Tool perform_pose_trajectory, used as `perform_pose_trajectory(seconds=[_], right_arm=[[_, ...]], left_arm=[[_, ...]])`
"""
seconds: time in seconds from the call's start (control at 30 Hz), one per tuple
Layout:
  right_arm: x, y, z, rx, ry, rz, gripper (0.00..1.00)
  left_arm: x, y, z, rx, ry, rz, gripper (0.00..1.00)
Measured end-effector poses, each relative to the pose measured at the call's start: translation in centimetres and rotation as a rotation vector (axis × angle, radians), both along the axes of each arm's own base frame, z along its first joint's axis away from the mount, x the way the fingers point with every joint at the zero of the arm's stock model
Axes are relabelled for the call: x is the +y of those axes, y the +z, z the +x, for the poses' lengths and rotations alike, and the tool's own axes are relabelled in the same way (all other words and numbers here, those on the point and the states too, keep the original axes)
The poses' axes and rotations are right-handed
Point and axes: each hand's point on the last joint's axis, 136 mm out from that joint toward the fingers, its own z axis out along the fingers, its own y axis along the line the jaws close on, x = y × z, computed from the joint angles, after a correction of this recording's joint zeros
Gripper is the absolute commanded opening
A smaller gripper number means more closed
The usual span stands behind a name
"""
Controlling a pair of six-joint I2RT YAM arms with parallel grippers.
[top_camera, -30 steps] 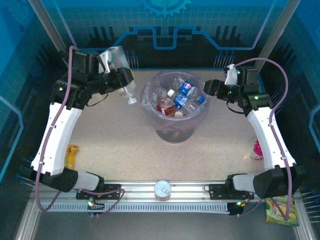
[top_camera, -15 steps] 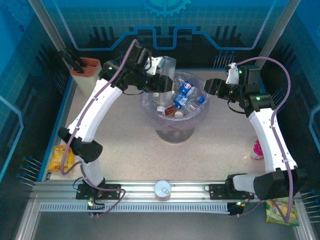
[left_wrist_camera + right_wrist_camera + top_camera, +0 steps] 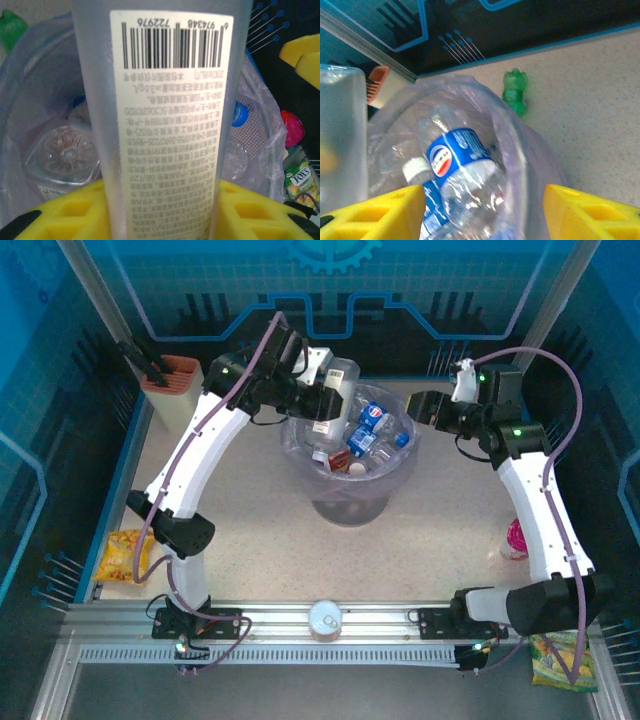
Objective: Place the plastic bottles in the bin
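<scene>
Above piled bottles (image 3: 368, 435) in the bin (image 3: 395, 475), a bottle (image 3: 165, 125) is being clamped crosswise in the left gripper (image 3: 165, 205); the right gripper (image 3: 481, 210) is being held wide.

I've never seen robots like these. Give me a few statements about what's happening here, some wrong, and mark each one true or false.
1. The left gripper is shut on a clear bottle at the far rim of the bin. True.
2. The bin has nothing in it. False: several bottles lie inside, among them a blue-labelled bottle.
3. The right gripper is carrying a bottle. False: its fingers are apart with nothing between them, beside the bin's right rim.
4. A silver can stands at the near edge of the table, between the two arm bases. True.
</scene>
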Motion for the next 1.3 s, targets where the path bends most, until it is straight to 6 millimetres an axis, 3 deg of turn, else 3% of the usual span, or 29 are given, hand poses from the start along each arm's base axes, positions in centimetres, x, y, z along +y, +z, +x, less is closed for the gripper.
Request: perform_pose_trajectory(seconds=[0.07,0.2,0.3,0.5,0.63,0.7,0.77,0.93,0.97,1.1,1.17,1.3], right_arm=[[1.6,1.5,0.5,-0.027,0.041,0.031,0.7],[5.7,4.4,1.4,-0.077,0.145,0.094,0.89],[8.8,5.5,2.1,-0.093,0.22,0.129,0.92],[12.5,5.1,4.3,-0.053,0.285,0.175,0.86],[14.2,5.0,4.7,-0.036,0.325,0.191,0.67],[14.5,5.3,4.4,-0.035,0.332,0.197,0.62],[14.4,5.6,4.5,-0.04,0.328,0.201,0.57],[14.4,7.8,4.3,-0.098,0.336,0.206,0.48],[14.3,8.7,4.3,-0.122,0.339,0.208,0.47],[13.9,12.7,4.5,-0.285,0.349,0.209,0.39],[13.4,14.3,5.0,-0.375,0.34,0.194,0.36],[12.6,15.9,6.3,-0.528,0.312,0.111,0.34]], left_arm=[[0.0,0.0,0.1,-0.011,-0.003,-0.003,0.32],[-0.2,-0.3,0.1,-0.021,-0.017,-0.007,0.31],[-0.5,-0.9,0.0,-0.025,-0.036,-0.012,0.31],[-0.7,-0.6,-1.0,-0.069,-0.079,-0.03,0.31],[-0.5,0.0,-1.4,-0.107,-0.091,-0.04,0.32],[-0.6,-0.2,-1.5,-0.113,-0.093,-0.042,0.35],[-0.6,0.1,-1.4,-0.134,-0.091,-0.051,0.44],[-0.3,1.8,-1.3,-0.206,-0.064,-0.089,0.82],[0.0,2.5,-1.4,-0.226,-0.051,-0.102,0.84],[2.2,5.0,-2.6,-0.269,0.042,-0.165,0.81],[4.6,6.1,-3.2,-0.247,0.135,-0.226,0.77],[9.2,5.4,-2.4,-0.188,0.327,-0.294,0.72]])
